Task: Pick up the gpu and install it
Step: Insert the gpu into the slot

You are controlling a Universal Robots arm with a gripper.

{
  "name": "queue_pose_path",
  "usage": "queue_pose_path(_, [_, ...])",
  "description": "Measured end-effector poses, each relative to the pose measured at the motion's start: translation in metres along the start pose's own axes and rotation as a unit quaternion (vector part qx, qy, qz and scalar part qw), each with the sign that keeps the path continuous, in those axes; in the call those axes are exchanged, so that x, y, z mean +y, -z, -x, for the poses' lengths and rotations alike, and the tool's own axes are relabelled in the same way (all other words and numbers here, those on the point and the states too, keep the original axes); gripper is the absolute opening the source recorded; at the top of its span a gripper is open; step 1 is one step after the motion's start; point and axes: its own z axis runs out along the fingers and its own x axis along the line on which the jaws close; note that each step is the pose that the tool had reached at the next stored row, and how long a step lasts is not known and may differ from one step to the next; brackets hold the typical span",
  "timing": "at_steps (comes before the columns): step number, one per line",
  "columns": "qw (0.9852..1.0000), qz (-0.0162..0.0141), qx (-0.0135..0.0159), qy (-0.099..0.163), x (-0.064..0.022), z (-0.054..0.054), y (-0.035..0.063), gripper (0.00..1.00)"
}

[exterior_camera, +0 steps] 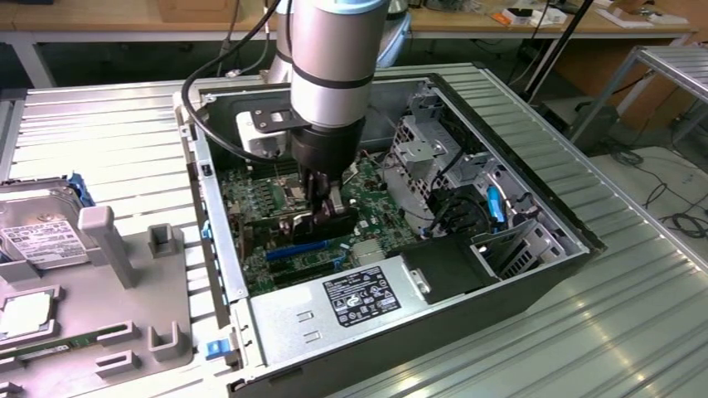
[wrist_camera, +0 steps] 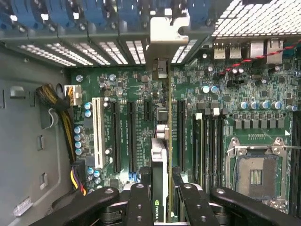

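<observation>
Wrist view showed the pincer (wrist_camera: 162, 200) closed narrow on the gpu (wrist_camera: 162, 150). The card stood on its edge between the fingers (wrist_camera: 139, 202), just above the motherboard (wrist_camera: 136, 94) and in line with the long black slots (wrist_camera: 131, 136) beside the pincer. Its silvery bracket (wrist_camera: 165, 33) reached the rear wall (wrist_camera: 103, 52), far ahead of the pincer. The picking up looked done. I could not tell if the card's edge sat inside a slot, so I judged the installing unfinished. Exterior view added the arm (exterior_camera: 332, 66) reaching down into the open computer case (exterior_camera: 531, 191) on the counter (exterior_camera: 619, 332), and a hard drive (exterior_camera: 39, 236) well apart from the pincer.
</observation>
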Motion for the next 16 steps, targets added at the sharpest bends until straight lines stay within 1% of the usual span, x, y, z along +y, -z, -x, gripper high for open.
queue_pose_path(1, [1.0, -0.0015, 0.0002, 0.001, 0.0007, 0.0, -0.0006, 0.27])
queue_pose_path(3, [1.0, -0.0089, 0.0003, 0.004, 0.0018, 0.001, -0.0022, 0.27])
queue_pose_path(4, [0.9999, -0.011, 0.0005, 0.004, 0.0024, 0.001, -0.0025, 0.27])
queue_pose_path(5, [0.9999, -0.0137, 0.0005, 0.004, 0.0043, 0.002, -0.0028, 0.27])
queue_pose_path(9, [0.9999, -0.0138, 0.0005, 0.004, 0.0053, 0.002, -0.0029, 0.27])
queue_pose_path(10, [0.9999, -0.0145, 0.0005, 0.004, 0.0066, 0.002, -0.003, 0.27])
queue_pose_path(11, [0.9999, -0.0164, 0.0006, 0.004, 0.0087, 0.003, -0.0032, 0.27])
queue_pose_path(12, [0.9998, -0.0182, 0.0007, 0.004, 0.0091, 0.003, -0.0036, 0.27])
queue_pose_path(13, [0.9998, -0.019, 0.0005, 0.004, 0.0091, 0.004, -0.0044, 0.27])
queue_pose_path(14, [0.9998, -0.0206, 0.0008, 0.004, 0.0097, 0.004, -0.0054, 0.27])
queue_pose_path(16, [0.9998, -0.0219, 0.001, 0.004, 0.0111, 0.004, -0.0067, 0.27])
